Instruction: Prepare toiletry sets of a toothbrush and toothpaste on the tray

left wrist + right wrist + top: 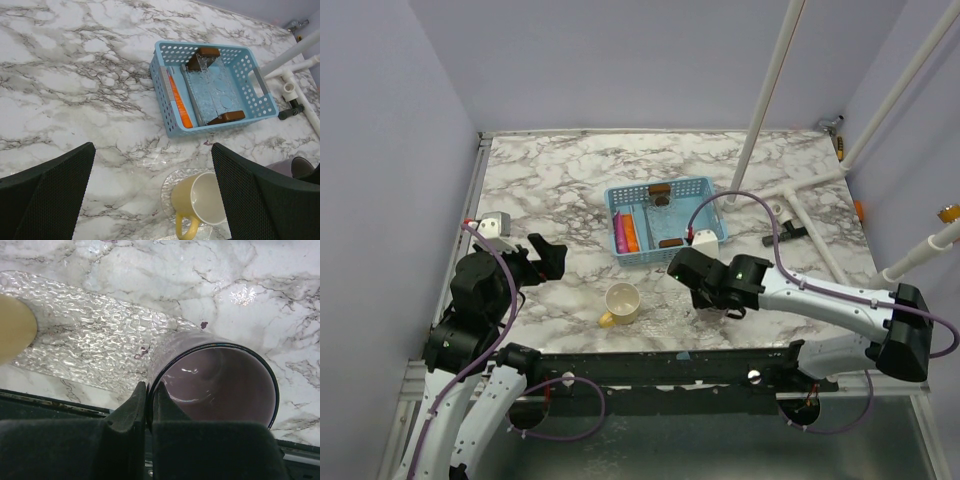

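Right hand (148,401) is pinching shut on the purple-grey mug (220,385) just in front of the tray (260,100), left hand (152,155) is hovering wide open and empty, while orange toothpaste (181,105) and pink toothpaste (620,232) are lying inside the tray, toothbrush not showing.

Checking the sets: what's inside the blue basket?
Orange tube and pink tube along one wall, a clear textured piece with brown ends; what lies under those ends is hidden.

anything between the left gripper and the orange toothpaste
Nothing stands on the tabletop between the open left gripper and the basket. The orange toothpaste lies behind the basket's low left wall and the pink toothpaste, so those two are the barriers. The yellow mug stands nearer the front edge, off that line.
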`<action>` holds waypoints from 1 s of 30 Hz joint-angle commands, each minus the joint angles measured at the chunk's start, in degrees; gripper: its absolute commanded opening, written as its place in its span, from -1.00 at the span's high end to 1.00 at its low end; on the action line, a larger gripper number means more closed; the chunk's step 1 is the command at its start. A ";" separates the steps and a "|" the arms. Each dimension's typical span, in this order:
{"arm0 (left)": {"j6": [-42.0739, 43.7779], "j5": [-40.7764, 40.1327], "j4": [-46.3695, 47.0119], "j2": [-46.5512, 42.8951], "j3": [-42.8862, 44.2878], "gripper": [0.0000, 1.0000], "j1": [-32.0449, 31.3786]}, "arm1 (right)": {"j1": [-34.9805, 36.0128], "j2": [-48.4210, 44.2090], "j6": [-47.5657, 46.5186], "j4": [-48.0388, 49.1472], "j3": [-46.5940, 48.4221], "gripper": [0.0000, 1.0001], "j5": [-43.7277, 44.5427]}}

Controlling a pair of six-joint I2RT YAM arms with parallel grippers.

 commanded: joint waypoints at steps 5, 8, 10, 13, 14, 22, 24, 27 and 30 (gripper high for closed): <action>0.57 1.13 -0.43 -0.10 -0.36 -0.98 -0.14 | 3.38 -1.09 5.29 4.20 -3.26 0.99 2.96; 0.57 1.32 -0.34 0.08 -0.41 -0.98 -0.14 | 3.90 -0.47 5.78 4.81 -3.85 0.99 3.04; 0.57 1.40 -0.38 0.17 -0.38 -0.98 -0.15 | 4.11 0.09 6.16 4.60 -4.20 0.99 3.38; 0.57 1.40 -0.38 0.17 -0.41 -0.97 -0.14 | 4.40 0.82 6.62 4.43 -4.57 0.99 3.90; 0.57 1.40 -0.30 0.15 -0.40 -0.97 -0.14 | 4.51 0.80 6.76 4.49 -4.73 0.99 4.12; 0.57 1.49 -0.35 0.25 -0.40 -0.98 -0.10 | 4.54 2.18 7.25 5.55 -5.73 0.99 4.44; 0.57 1.49 -0.38 0.26 -0.40 -0.97 -0.14 | 4.57 2.21 7.51 5.88 -6.04 0.99 4.49; 0.57 1.50 -0.29 0.26 -0.41 -0.97 -0.14 | 4.60 2.12 7.54 6.60 -6.70 0.99 4.49; 0.57 1.51 -0.30 0.20 -0.41 -0.97 -0.14 | 4.55 2.60 8.02 6.50 -6.86 0.99 4.97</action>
